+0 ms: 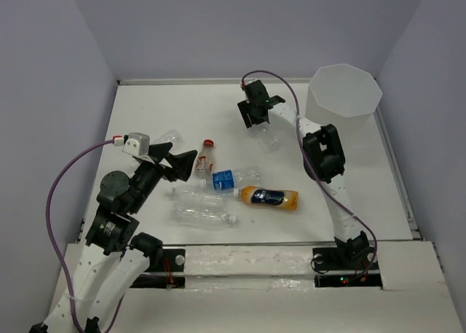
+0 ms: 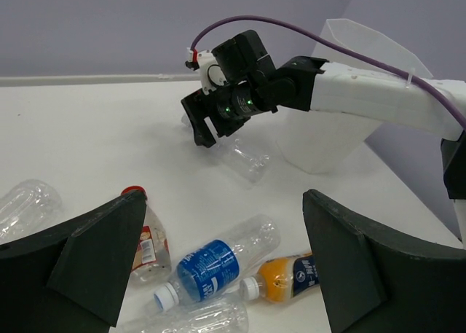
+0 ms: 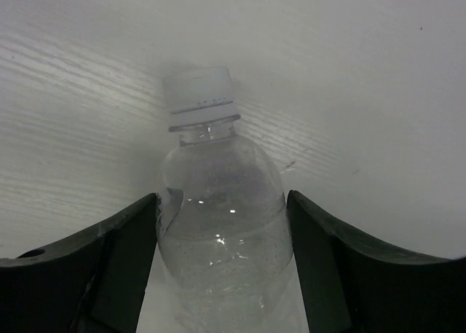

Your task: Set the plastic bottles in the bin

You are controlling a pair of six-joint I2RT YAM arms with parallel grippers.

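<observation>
The table point(image 1: 364, 180) is found bare towards its near right corner, crossed only by the right arm point(image 1: 324, 154). The bin point(image 1: 344, 91) stands in the far right corner, its mouth unobstructed from above. Passage at centre-left is blocked by lying bottles, among them the red-capped bottle point(image 1: 206, 157), blue-labelled bottle point(image 1: 231, 178) and orange bottle point(image 1: 269, 197). The span between the right gripper's point(image 1: 256, 118) fingers is filled by a clear bottle point(image 3: 222, 224).

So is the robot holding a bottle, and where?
Right tool straddles the clear bottle at its body, below the cap; whether it grips firmly cannot be told. Left tool holds nothing.
</observation>
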